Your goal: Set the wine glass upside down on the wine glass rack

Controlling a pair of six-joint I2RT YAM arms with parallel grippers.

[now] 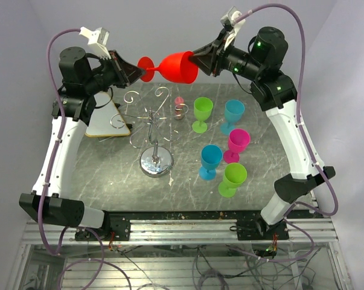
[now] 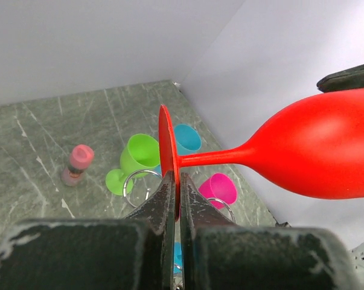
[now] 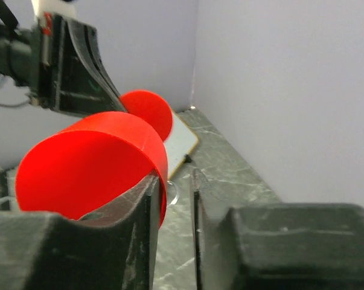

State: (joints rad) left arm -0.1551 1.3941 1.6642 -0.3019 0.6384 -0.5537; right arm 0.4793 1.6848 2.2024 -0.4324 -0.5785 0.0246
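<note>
A red wine glass [image 1: 178,67] hangs on its side in the air above the back of the table, foot to the left, bowl to the right. My left gripper [image 1: 140,71] is shut on the rim of its round foot [image 2: 167,151]. My right gripper [image 1: 197,60] is at the bowl's mouth, jaws open: one finger [image 3: 142,211] lies inside the bowl [image 3: 85,163], the other stands apart outside the rim. The silver wire wine glass rack [image 1: 153,130] stands below on its chrome base [image 1: 156,163], with nothing hung on it.
Several plastic glasses stand upright right of the rack: green [image 1: 201,113], blue [image 1: 233,115], pink [image 1: 236,145], blue [image 1: 210,161], green [image 1: 233,179]. A small pink bottle [image 1: 179,107] stands behind the rack. A white board [image 1: 109,118] lies at the left.
</note>
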